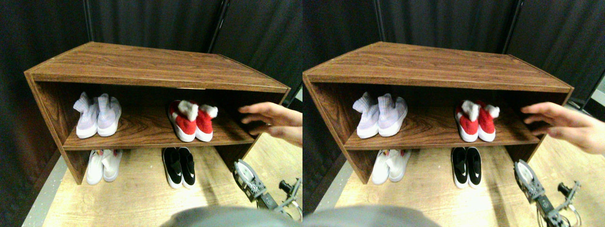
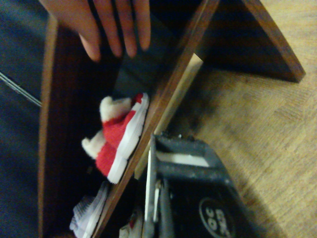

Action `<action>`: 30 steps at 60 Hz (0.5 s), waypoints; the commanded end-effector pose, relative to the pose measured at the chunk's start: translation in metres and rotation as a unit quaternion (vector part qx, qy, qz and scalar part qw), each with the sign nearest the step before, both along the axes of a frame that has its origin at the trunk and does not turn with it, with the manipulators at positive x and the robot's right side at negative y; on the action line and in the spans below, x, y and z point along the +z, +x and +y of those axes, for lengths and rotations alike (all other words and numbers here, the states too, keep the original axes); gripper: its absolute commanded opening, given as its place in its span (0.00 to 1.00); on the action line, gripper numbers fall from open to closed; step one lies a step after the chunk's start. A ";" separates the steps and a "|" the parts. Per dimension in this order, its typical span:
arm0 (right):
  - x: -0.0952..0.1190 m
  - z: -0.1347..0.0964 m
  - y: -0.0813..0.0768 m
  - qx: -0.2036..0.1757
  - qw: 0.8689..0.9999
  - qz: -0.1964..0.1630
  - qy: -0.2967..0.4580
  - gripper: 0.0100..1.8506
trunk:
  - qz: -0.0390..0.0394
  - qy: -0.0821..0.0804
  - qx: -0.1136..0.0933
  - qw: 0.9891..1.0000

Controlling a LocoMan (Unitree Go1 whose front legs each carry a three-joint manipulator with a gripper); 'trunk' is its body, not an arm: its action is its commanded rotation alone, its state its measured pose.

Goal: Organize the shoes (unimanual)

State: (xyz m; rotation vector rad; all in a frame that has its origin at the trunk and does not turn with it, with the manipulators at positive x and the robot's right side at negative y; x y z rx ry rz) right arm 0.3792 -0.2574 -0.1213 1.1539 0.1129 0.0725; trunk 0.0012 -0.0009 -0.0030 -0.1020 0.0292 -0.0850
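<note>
Four pairs of shoes sit in a wooden rack [image 1: 146, 130]. On the shelf, a lavender pair [image 1: 98, 116] stands at the left and a red pair with white fluffy trim [image 1: 193, 122] at the right. Under the shelf, on the floor, a white pair [image 1: 103, 165] is at the left and a black pair with white logo [image 1: 179, 166] in the middle. My right gripper [image 1: 244, 175] hovers low over the floor, right of the black pair and outside the rack's right side panel, holding nothing that I can see. The wrist view shows the red shoes [image 2: 119, 139] on the shelf beyond the jaw frame.
A person's hand [image 1: 272, 120] reaches in from the right at shelf level, just right of the red pair; its fingers [image 2: 111, 29] also show in the wrist view. Dark curtains hang behind the rack. Light wooden floor [image 1: 142, 198] lies in front.
</note>
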 end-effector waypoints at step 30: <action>0.070 0.026 -0.025 0.108 0.986 -0.123 -0.013 0.03 | -0.058 -0.004 -0.004 0.998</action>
